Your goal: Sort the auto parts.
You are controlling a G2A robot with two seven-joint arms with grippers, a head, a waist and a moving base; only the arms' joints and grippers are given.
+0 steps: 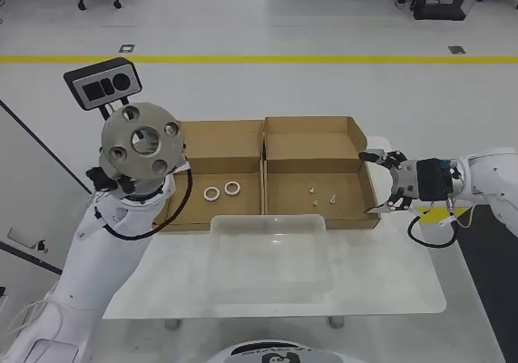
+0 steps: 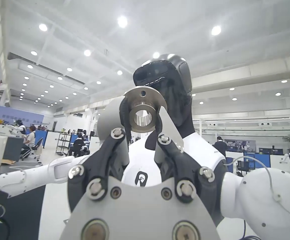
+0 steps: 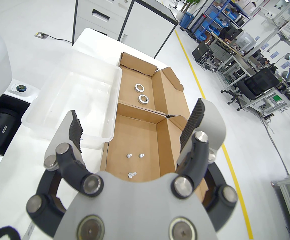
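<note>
A round metal flange (image 1: 141,141) with a hollow hub and several bolt holes is held high above the table's left side, close under the top camera. My left gripper (image 2: 142,117) is shut on the flange (image 2: 143,101) at its hub. Two white rings (image 1: 211,193) (image 1: 232,188) lie in the left cardboard box (image 1: 222,136). Small bolts (image 1: 313,191) (image 1: 332,199) lie in the right cardboard box (image 1: 313,127). My right gripper (image 1: 381,184) hangs open and empty at that box's right end; its own view shows the bolts ahead between its open fingers.
A clear plastic bin (image 1: 268,254) stands on the white table in front of the boxes, with nothing in it. A grey cabinet (image 1: 4,172) stands left of the table. The table's right front corner is bare.
</note>
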